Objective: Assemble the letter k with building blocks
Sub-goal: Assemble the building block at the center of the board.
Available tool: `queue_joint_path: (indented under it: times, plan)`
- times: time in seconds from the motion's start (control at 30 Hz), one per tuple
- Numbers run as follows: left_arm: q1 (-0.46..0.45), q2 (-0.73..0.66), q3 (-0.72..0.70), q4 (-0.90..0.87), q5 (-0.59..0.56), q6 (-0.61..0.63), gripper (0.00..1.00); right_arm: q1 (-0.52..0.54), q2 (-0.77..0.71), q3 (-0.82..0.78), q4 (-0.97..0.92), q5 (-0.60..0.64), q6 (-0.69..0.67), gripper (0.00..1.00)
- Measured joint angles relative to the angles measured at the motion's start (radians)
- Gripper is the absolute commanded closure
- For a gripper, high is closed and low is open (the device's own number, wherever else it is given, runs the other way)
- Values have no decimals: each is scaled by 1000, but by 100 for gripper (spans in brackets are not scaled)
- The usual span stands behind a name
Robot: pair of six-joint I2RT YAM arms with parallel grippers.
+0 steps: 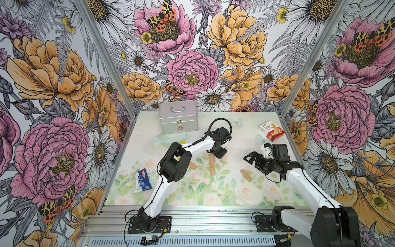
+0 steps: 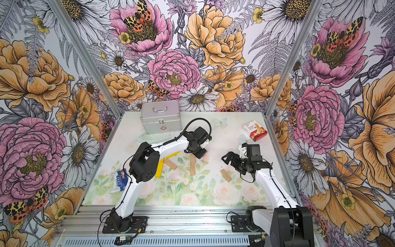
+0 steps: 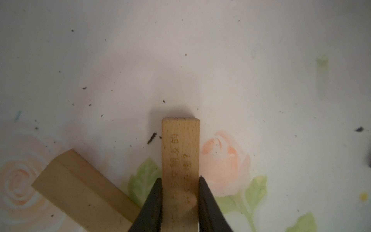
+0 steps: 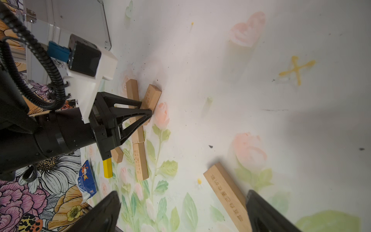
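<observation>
Floral tabletop (image 1: 235,132): left end effector (image 3: 180,178) clamped on wood block (image 3: 180,144), right end effector (image 4: 182,192) wide apart.

The cell is enclosed by a back wall (image 1: 192,53), a left wall (image 1: 42,107) and a right wall (image 1: 352,96). All three carry one floral print of large pink and orange blooms, white daisies, grey ferns and spotted moths. Aluminium corner posts (image 1: 106,57) join the panels at both rear corners. The surface (image 1: 235,132) is near-white toward the back, with pastel roses and green leaves (image 1: 245,190) printed toward the front. Dark specks (image 3: 152,138) and a yellow cross mark (image 4: 296,69) show on it. A ribbed aluminium base rail (image 1: 213,222) runs along the front edge, with a slotted vent panel (image 1: 192,241) on its near side. Lighting is even and diffuse.
</observation>
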Motion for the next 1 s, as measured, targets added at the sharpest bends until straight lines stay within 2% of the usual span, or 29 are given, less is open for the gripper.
queue_joint_path:
  times: [1.0]
  plan:
    - [8, -5, -32, 34, 15, 102, 100, 8, -3, 0, 0, 11, 8, 1]
